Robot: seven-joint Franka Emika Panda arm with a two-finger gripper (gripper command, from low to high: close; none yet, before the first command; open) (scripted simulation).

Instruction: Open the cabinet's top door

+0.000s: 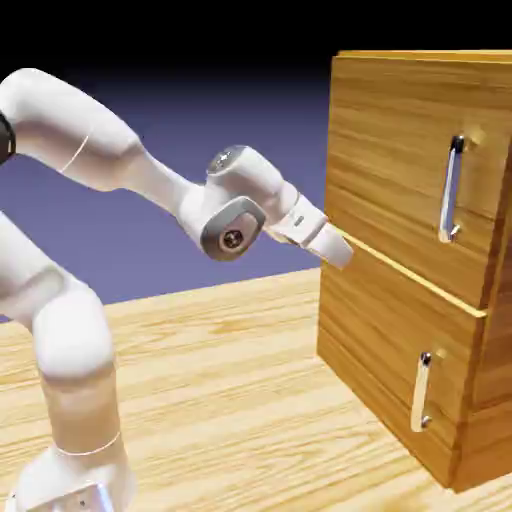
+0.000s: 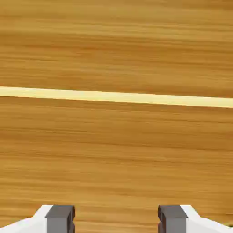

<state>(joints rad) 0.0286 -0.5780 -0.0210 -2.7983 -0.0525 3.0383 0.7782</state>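
Observation:
The honey-brown cabinet (image 1: 480, 400) stands at the exterior view's right with both front doors closed. The top door (image 1: 395, 150) carries a long vertical silver handle (image 1: 452, 188) near its right edge. My gripper (image 1: 343, 252) is at the cabinet front's left edge, level with the seam between the two doors and well left of that handle. In the hand view wood grain fills the picture, and the pale seam (image 2: 116, 96) runs across it. My gripper (image 2: 116, 220) is open there, its grey fingertips (image 2: 59, 218) wide apart with nothing between them.
The lower door (image 1: 385, 350) has a shorter silver handle (image 1: 424, 390). The cabinet rests on a wooden table (image 1: 220, 380). My white arm reaches in from the lower left.

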